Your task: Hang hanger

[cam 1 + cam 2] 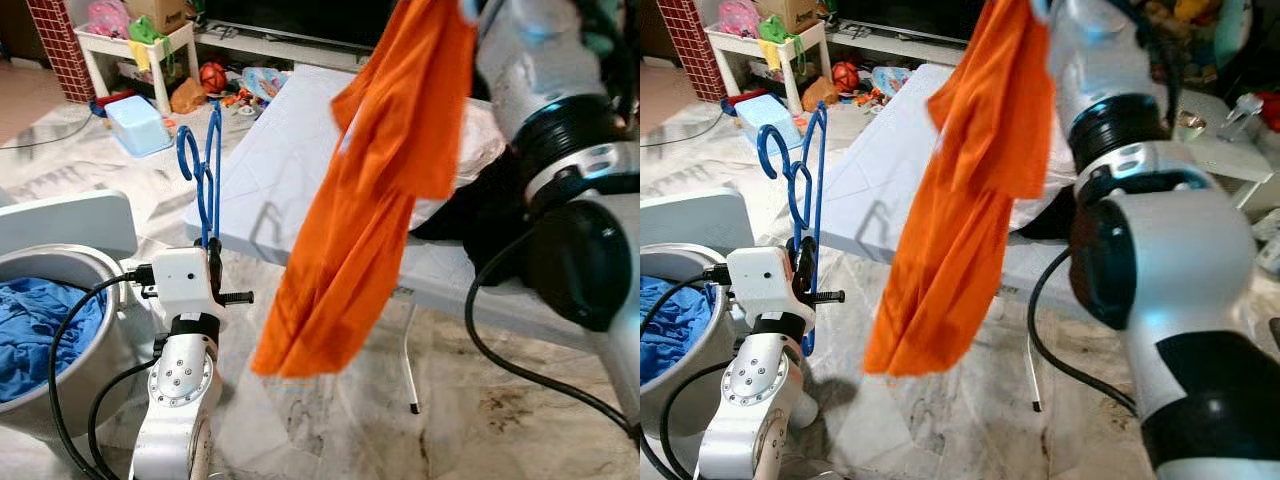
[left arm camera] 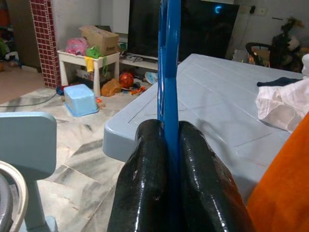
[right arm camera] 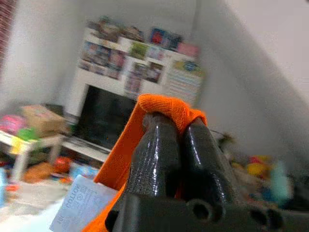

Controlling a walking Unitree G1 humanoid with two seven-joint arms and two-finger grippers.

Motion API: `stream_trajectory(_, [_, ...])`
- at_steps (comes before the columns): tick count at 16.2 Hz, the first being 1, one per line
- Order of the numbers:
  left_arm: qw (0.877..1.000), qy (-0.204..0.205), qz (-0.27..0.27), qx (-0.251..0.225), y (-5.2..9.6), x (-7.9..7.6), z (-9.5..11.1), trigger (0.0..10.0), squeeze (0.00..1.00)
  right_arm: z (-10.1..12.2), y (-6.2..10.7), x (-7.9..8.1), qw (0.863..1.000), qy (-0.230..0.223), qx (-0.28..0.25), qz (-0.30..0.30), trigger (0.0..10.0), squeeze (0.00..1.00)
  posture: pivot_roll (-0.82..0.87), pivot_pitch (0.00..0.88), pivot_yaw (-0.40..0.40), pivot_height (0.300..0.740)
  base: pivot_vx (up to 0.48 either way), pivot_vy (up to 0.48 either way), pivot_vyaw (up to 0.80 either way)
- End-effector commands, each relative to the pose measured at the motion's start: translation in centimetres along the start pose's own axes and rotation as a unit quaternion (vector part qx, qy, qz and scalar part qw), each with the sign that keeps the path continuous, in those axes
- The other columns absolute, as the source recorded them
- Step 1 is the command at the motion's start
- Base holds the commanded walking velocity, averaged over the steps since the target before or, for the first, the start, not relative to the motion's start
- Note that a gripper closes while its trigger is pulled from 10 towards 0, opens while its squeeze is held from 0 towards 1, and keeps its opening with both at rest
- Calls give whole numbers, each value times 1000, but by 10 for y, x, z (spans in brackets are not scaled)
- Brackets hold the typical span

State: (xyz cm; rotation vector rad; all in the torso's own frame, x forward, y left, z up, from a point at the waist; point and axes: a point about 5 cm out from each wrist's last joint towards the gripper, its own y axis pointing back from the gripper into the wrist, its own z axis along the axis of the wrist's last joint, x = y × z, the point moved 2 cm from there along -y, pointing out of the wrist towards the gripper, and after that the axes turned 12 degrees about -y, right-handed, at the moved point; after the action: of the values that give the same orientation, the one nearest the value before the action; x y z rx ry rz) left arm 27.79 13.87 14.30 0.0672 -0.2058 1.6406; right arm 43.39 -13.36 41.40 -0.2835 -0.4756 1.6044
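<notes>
1. Table (image 1: 300, 160): big pale grey folding top, straight ahead, w/ white cloth (image 2: 285, 104) and a dark item on its far right part.
2. Shirt (image 1: 370, 190): orange, hangs from my raised right arm, drapes down in front of table's near edge, hem free above the floor.
3. Bin (image 1: 85, 290): grey, on my left by the floor, blue cloth (image 1: 40, 325) inside; grey chair back just behind it.
4. Shelf (image 1: 140, 45): small white one far left, toys on & around it; light blue box (image 1: 138, 122) on floor near it.
5. Hanger (image 1: 203, 165): blue, held upright, hook on top, left of the shirt & apart from it, in front of table's left corner.
6. Left claw (image 2: 171, 159): low on my left, both fingers (image 2: 145, 179) pressed tight on hanger's lower part.
7. Right claw (image 3: 176, 140): up high, fingers squeezed together w/ shirt's top edge pinched between; white label (image 3: 79, 205) dangles below.
</notes>
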Motion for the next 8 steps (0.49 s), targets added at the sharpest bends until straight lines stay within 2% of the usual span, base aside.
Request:
stream_trajectory(1, [1000,17,-12,-22,1,-9,12,10000,0,-17,5,-18,999,30,20,-32,10000,0,-3,0,-144,740,0,0,0])
stream_trajectory(3, [999,17,-17,-21,1,-11,12,10000,0,-52,17,-22,996,46,69,-19,10000,0,-2,0,-133,740,0,0,0])
stream_trajectory(4, [999,17,-25,-22,0,-12,12,10000,0,-102,37,-22,986,75,151,7,10000,0,1,0,-124,740,0,0,0])
stream_trajectory(5, [999,16,-28,-23,0,-12,12,10000,0,-143,60,-23,967,108,228,28,10000,0,2,0,-122,740,0,0,0])
stream_trajectory(6, [999,15,-28,-23,-1,-11,12,10000,0,-179,84,-23,944,122,301,54,10000,0,3,0,-119,740,0,0,0])
stream_trajectory(7, [999,15,-28,-24,-2,-11,12,10000,0,-192,96,-23,935,127,325,65,10000,0,3,0,-116,740,0,0,0])
stream_trajectory(8, [999,16,-30,-24,-2,-11,12,10000,0,-198,101,-22,932,123,334,74,10000,0,0,0,-109,740,0,0,0])
